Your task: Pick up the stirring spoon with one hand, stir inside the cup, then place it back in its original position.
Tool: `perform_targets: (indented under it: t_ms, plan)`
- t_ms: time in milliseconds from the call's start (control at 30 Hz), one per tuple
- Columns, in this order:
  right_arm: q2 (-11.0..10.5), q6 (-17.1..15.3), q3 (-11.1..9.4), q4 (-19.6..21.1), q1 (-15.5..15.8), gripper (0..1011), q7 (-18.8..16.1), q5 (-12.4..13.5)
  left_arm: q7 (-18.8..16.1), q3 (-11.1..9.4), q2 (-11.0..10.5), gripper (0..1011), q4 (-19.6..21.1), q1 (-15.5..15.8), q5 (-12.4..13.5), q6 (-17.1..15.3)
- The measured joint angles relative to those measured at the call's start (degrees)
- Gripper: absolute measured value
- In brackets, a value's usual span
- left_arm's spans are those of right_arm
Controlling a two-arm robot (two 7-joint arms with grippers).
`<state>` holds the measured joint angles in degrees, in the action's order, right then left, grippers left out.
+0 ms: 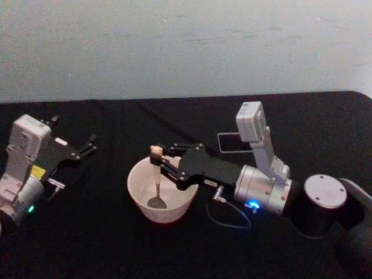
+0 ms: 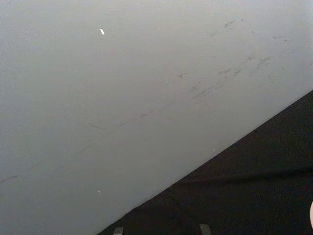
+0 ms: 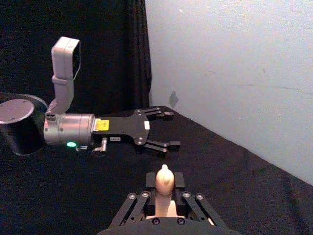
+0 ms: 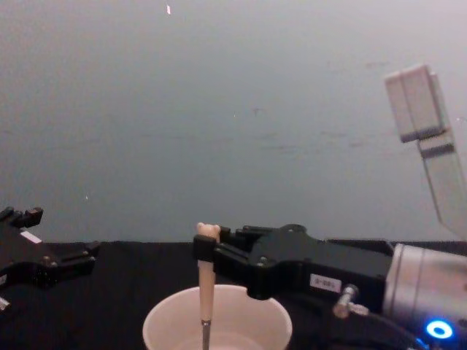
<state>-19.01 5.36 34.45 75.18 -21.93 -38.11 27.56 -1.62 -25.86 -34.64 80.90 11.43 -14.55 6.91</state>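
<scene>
Head view: right tool is clamping the stirring spoon upright, its bowl end sitting inside the cup on the black worktop; left tool is hovering well apart, jaws spread | Right wrist view: jaws are pinching the stirring spoon just below its bear head | Chest view: handle is standing above the cup rim.

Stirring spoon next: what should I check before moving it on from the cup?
1. Right gripper shut on the stirring spoon just under its bear head: ok.
2. Spoon bowl down inside the cup, handle near upright: ok.
3. Cup upright: ok.
4. Left gripper open, apart from the cup on its left: ok.
5. Holder mouth free for the return: cannot tell, partly hidden.
</scene>
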Motion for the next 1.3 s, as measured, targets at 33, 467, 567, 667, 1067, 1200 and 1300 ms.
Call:
perform_targets:
  t_ms: [33, 467, 567, 667, 1067, 1200, 1300]
  plan:
    - [0.25, 0.04, 0.04, -0.35, -0.18, 212, 0.01, -0.01, 0.00, 0.00, 0.00, 1001, 0.00, 0.00, 0.00, 0.00]
    - [3.86, 1.22, -1.30, -6.75, -3.33, 212, 2.32, -0.62, 0.00, 0.00, 0.00, 1002, 0.00, 0.00, 0.00, 0.00]
    - [4.03, 1.34, -2.10, -7.25, -3.61, 212, 2.97, -0.70, 0.00, 0.00, 0.00, 1001, 0.00, 0.00, 0.00, 0.00]
    - [3.86, 1.38, -2.85, -7.29, -3.64, 212, 3.60, -0.98, 0.00, 0.00, 0.00, 1001, 0.00, 0.00, 0.00, 0.00]
    - [0.27, 0.23, -4.30, -2.19, -0.55, 212, 3.81, -1.59, 0.00, 0.00, 0.00, 1001, 0.00, 0.00, 0.00, 0.00]
    - [-1.32, -0.40, -4.45, 0.61, 1.07, 212, 3.26, -1.46, 0.00, 0.00, 0.00, 1001, 0.00, 0.00, 0.00, 0.00]
    - [-2.19, -0.82, -4.24, 2.15, 1.92, 211, 2.76, -1.35, 0.00, 0.00, 0.00, 1001, 0.00, 0.00, 0.00, 0.00]
